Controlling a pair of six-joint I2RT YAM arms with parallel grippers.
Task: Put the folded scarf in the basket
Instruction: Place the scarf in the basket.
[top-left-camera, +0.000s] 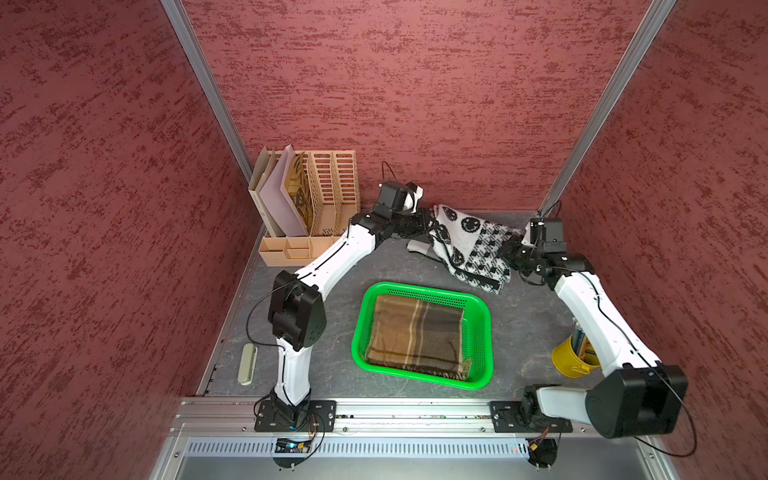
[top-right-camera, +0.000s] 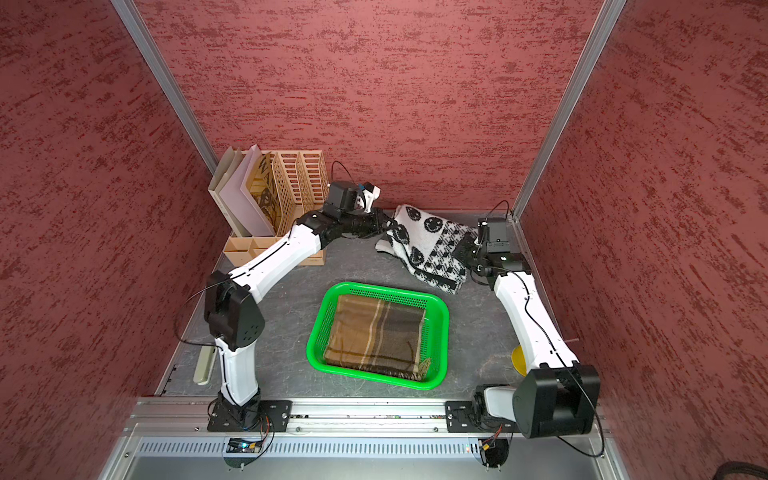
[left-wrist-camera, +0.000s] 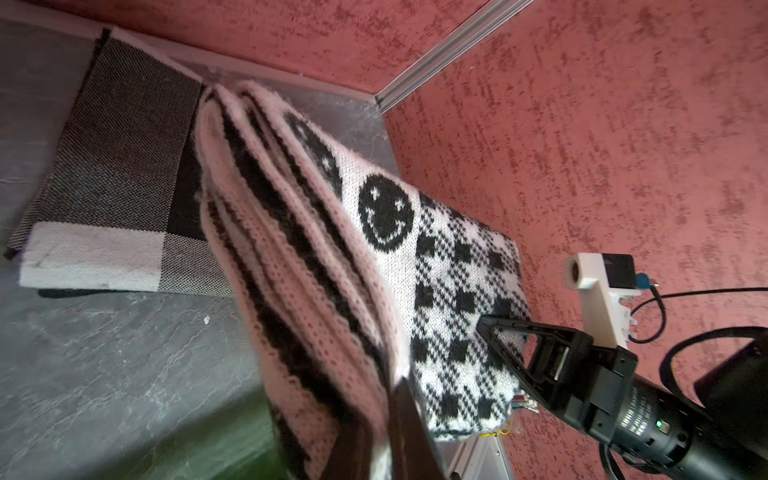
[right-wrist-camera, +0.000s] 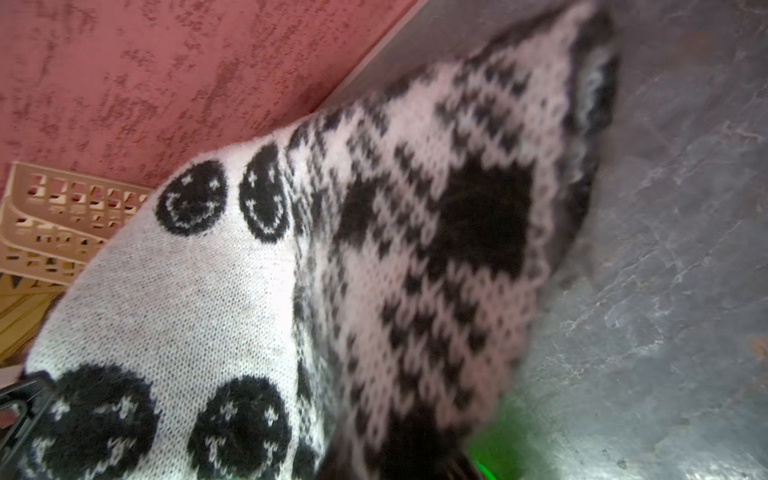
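Folded black-and-white smiley scarf (top-left-camera: 465, 245) hangs between arms, raised behind green basket (top-left-camera: 484, 332), which already holds brown plaid scarf (top-left-camera: 415, 336). Left gripper (top-left-camera: 426, 226) and right gripper (top-left-camera: 513, 251) each clenched on opposite ends. Knit looks soft, light, saggy; gripping both ends likely prevents unfolding.
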